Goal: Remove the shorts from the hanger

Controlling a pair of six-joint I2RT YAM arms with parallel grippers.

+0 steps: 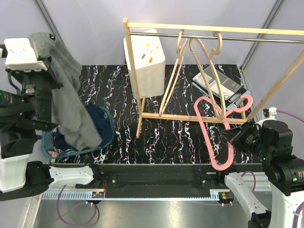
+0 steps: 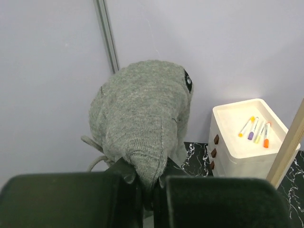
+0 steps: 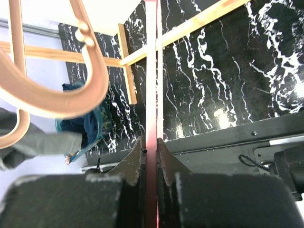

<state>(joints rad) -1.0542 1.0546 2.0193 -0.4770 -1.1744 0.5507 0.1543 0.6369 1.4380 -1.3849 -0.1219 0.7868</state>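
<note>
My left gripper (image 1: 45, 47) is raised at the far left and shut on the grey shorts (image 1: 71, 99), which hang down over a teal basket (image 1: 108, 137). In the left wrist view the grey cloth (image 2: 142, 118) bunches above the pinching jaws (image 2: 148, 183). Navy shorts (image 1: 97, 121) and a bit of multicolour print (image 1: 54, 153) lie in the basket. My right gripper (image 1: 232, 135) is shut on the pink hanger (image 1: 213, 142), which is bare and held off the rack. In the right wrist view the hanger bar (image 3: 151, 85) runs up from between the jaws (image 3: 151, 147).
A wooden rack (image 1: 142, 114) with a metal rail (image 1: 199, 37) carries two bare wooden hangers (image 1: 190, 71). A white drawer unit (image 1: 147, 61) with markers stands behind it. A dark flat package (image 1: 221, 88) lies at the back right.
</note>
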